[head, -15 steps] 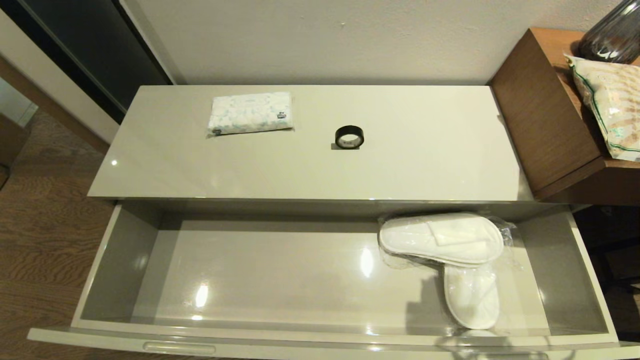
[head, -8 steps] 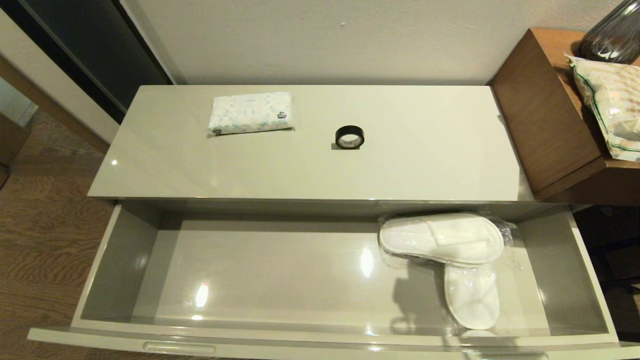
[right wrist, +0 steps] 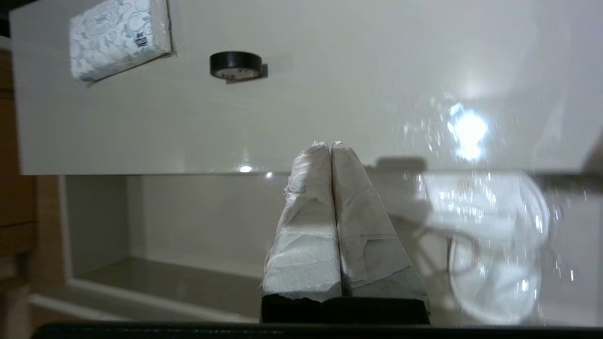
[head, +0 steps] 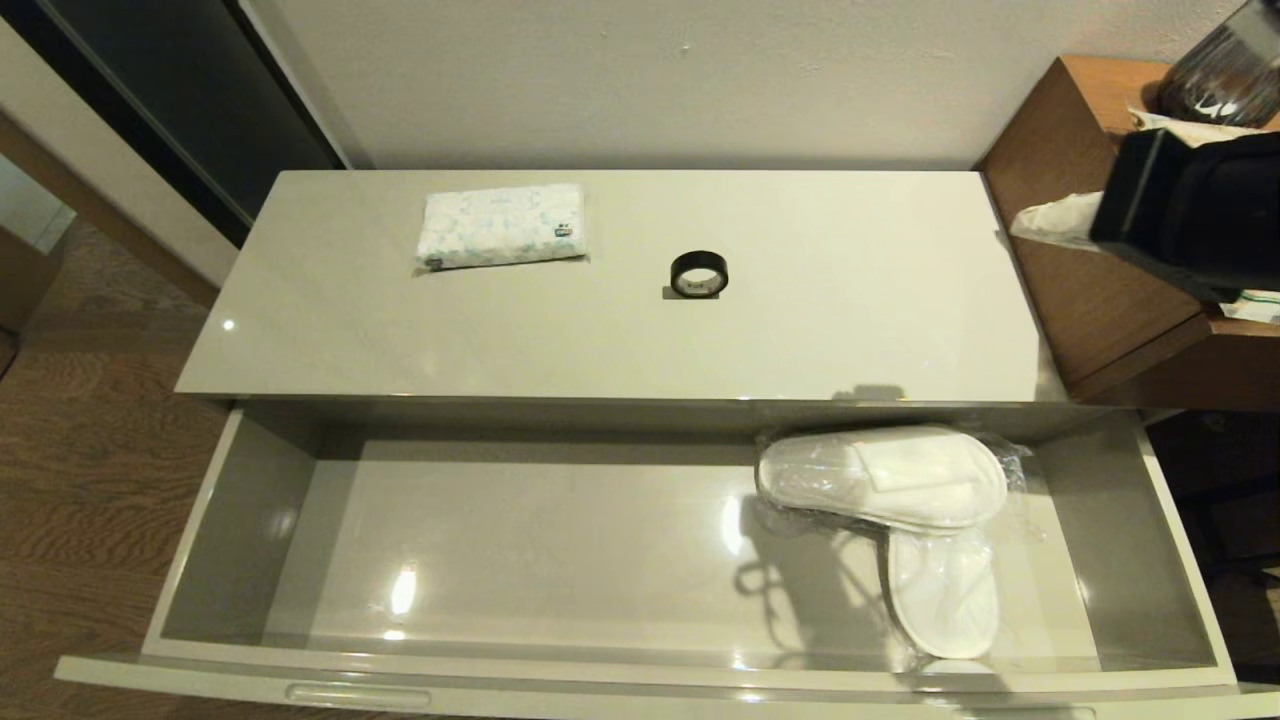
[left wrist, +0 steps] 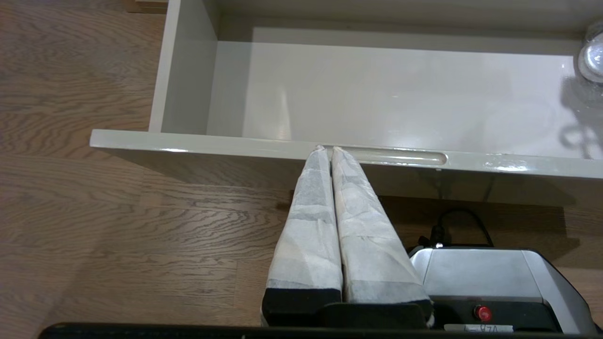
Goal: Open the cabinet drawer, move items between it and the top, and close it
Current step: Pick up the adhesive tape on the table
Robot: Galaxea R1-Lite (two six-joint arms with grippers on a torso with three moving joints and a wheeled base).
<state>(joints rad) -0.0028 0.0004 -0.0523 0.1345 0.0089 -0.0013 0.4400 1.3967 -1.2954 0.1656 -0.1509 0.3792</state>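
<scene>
The cabinet drawer (head: 190, 560) stands pulled fully open. In its right part lie white slippers (head: 880, 480) in clear bags, one across and another (head: 945, 595) pointing toward the front. On the top (head: 850, 300) rest a black tape roll (head: 699, 274) and a white tissue pack (head: 500, 225). My right gripper (head: 1018, 224) hovers high at the top's right end, shut and empty; its wrist view shows the gripper (right wrist: 330, 145) above the top's front edge. My left gripper (left wrist: 328, 149) is shut and empty, low in front of the drawer, its tips at a notch (left wrist: 400, 156) in the front edge.
A brown wooden side unit (head: 1090, 250) adjoins the top on the right and carries a dark vase (head: 1220, 75); my right arm covers most of what lies there. Wood floor (head: 80, 450) lies to the left. The robot's base (left wrist: 490, 278) sits below the drawer front.
My right arm has moved into the head view at the right, in front of the side unit. Its shadow has slid left across the drawer floor. No item has moved.
</scene>
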